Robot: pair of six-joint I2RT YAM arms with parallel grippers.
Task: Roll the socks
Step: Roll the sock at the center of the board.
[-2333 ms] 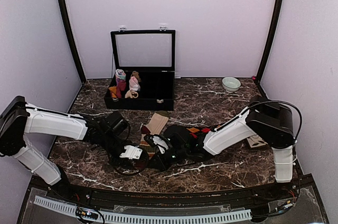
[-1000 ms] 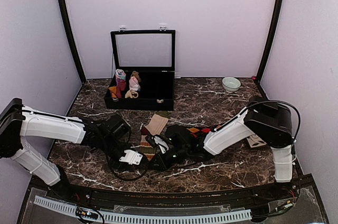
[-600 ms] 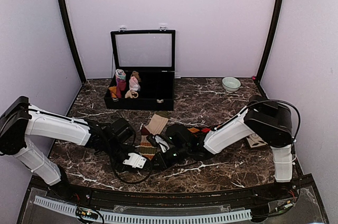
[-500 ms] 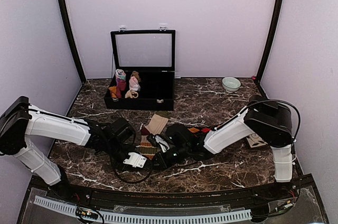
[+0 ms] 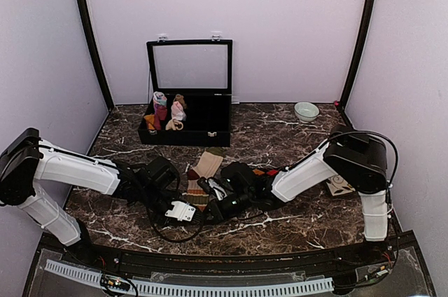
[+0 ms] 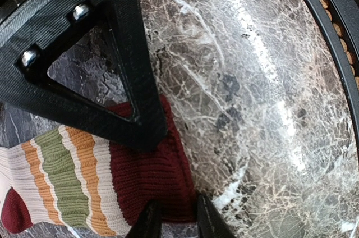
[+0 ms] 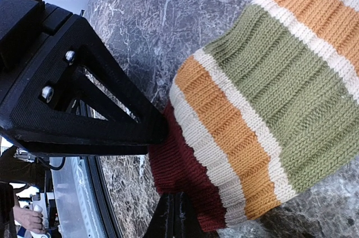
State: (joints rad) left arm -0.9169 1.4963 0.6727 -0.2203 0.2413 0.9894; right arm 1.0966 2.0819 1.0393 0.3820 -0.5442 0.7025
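The cream sock (image 5: pixel 204 167) with orange and green stripes lies stretched on the marble, its maroon end toward the near edge. My left gripper (image 6: pixel 174 222) stands at that end, jaws narrowed on the maroon fabric (image 6: pixel 147 179). From above, the left gripper (image 5: pixel 192 204) meets the right gripper (image 5: pixel 208 200) at the sock's near end. My right gripper (image 7: pixel 175 211) is shut, its tips against the maroon edge of the striped sock (image 7: pixel 269 109). A black sock with red-orange diamonds (image 5: pixel 260 171) lies mostly hidden under the right arm.
An open black box (image 5: pixel 185 134) at the back holds small sock rolls (image 5: pixel 166 111) in its left part. A pale green bowl (image 5: pixel 306 111) sits at the back right. A patterned flat item (image 5: pixel 340 186) lies by the right arm's base. A black rail (image 6: pixel 331 41) runs along the near edge.
My left gripper has slid right to the sock's maroon end and narrowed its jaws on it. The right gripper stayed shut at the same end.
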